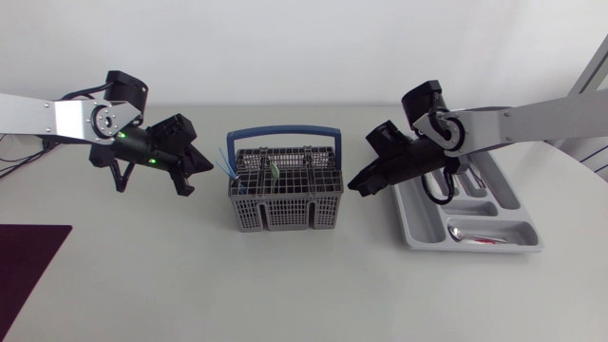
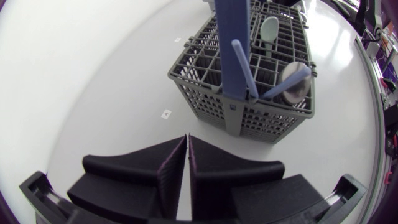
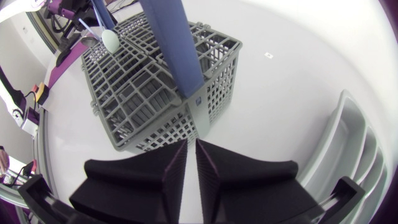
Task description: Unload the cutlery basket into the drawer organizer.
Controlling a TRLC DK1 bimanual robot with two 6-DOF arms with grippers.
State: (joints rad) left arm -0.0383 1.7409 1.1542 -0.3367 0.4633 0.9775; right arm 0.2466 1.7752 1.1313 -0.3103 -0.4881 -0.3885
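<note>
The grey cutlery basket (image 1: 285, 190) with a blue handle (image 1: 283, 135) stands mid-table. It holds a pale green spoon (image 2: 269, 30), blue-handled pieces (image 2: 245, 68) and a metal piece (image 2: 293, 87). My left gripper (image 1: 195, 173) hovers left of the basket (image 2: 249, 109), and in its wrist view the gripper (image 2: 188, 140) is shut and empty, a thin slit between the fingers. My right gripper (image 1: 364, 182) hangs between basket and grey drawer organizer (image 1: 423, 233). It (image 3: 191, 144) is shut on nothing, pointing at the basket's corner (image 3: 205, 102). A spoon (image 1: 475, 236) lies in the organizer's front compartment.
A dark purple mat (image 1: 28, 275) lies at the table's front left corner. The organizer's rim (image 3: 348, 143) runs beside my right gripper. White table surface spreads in front of the basket.
</note>
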